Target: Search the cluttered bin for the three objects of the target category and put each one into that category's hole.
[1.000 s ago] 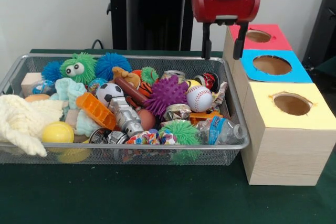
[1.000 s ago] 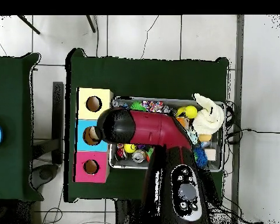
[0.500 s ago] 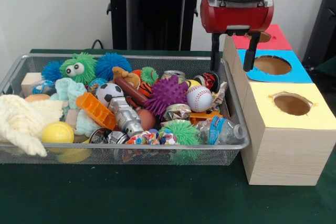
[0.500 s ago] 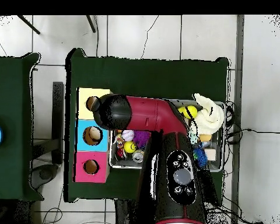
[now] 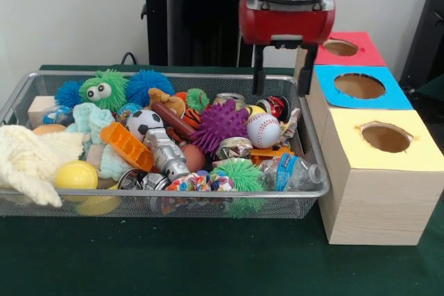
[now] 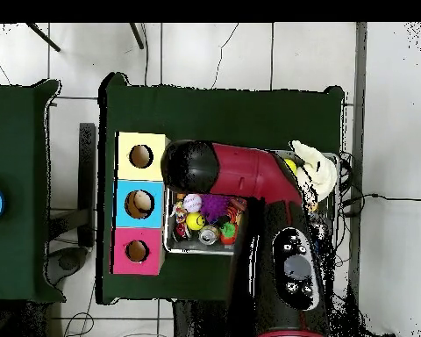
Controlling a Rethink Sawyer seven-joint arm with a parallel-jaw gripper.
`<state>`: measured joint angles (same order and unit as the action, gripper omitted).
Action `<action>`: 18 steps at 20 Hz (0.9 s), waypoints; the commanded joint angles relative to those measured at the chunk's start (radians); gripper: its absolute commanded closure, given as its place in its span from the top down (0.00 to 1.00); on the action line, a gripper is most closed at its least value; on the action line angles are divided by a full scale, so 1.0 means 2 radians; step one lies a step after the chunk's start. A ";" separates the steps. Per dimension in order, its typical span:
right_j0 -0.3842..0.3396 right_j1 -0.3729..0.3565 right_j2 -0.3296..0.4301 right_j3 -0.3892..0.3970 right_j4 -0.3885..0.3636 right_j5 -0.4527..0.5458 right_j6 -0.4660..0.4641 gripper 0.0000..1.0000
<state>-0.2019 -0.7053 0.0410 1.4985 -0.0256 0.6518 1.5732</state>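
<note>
Gripper hangs with its two black fingers spread and nothing between them, above the wire bin's right end. You see it just over the baseball and purple spiky ball. Beside the bin stands the wooden box with red, blue and yellow holes.

gripper: moved from above the boxes' edge by the blue hole back over the bin's right end, empty, fingers apart, above the baseball.
</note>
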 commanded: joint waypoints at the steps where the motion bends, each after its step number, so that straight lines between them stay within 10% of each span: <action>1: -0.041 0.017 0.025 0.004 -0.017 0.036 -0.004 1.00; 18: -0.037 0.041 0.018 0.003 -0.051 -0.011 0.023 1.00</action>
<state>-0.2833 -0.6940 0.0407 1.4984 -0.0667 0.6518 1.5732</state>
